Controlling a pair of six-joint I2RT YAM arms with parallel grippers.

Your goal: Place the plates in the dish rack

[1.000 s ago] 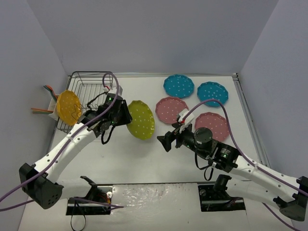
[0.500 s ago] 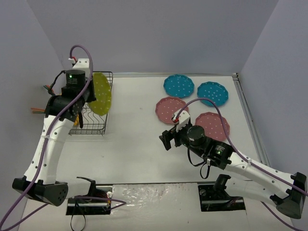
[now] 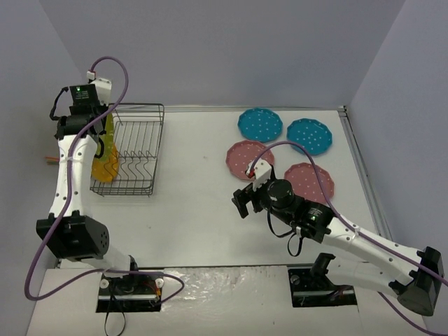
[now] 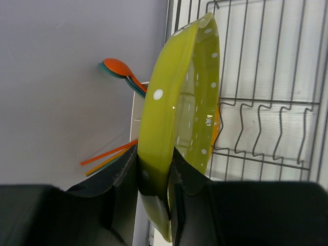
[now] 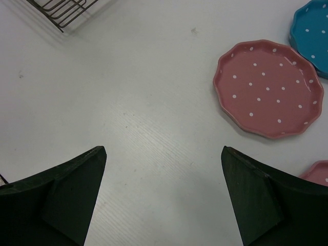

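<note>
My left gripper (image 4: 154,169) is shut on the rim of the yellow-green plate (image 4: 179,102) and holds it on edge at the left end of the black wire dish rack (image 4: 266,101). A sliver of the orange plate (image 4: 218,123) stands right behind it. In the top view the gripper (image 3: 98,136), the yellow-green plate (image 3: 110,140) and the orange plate (image 3: 103,170) are at the rack's (image 3: 140,105) left end. Two teal plates (image 3: 260,124) (image 3: 309,136) and two pink plates (image 3: 249,159) (image 3: 311,185) lie flat on the table. My right gripper (image 3: 241,203) (image 5: 161,195) is open and empty above bare table.
A white holder (image 4: 137,113) with orange and teal utensils (image 4: 120,69) hangs on the rack's left side, against the grey wall. The right wrist view shows a pink plate (image 5: 268,89), a teal plate's edge (image 5: 312,36) and the rack's corner (image 5: 61,10).
My left arm has carried the yellow-green plate from the middle of the table up over the rack to its left end, beside the orange plate. The right arm has hardly moved.
</note>
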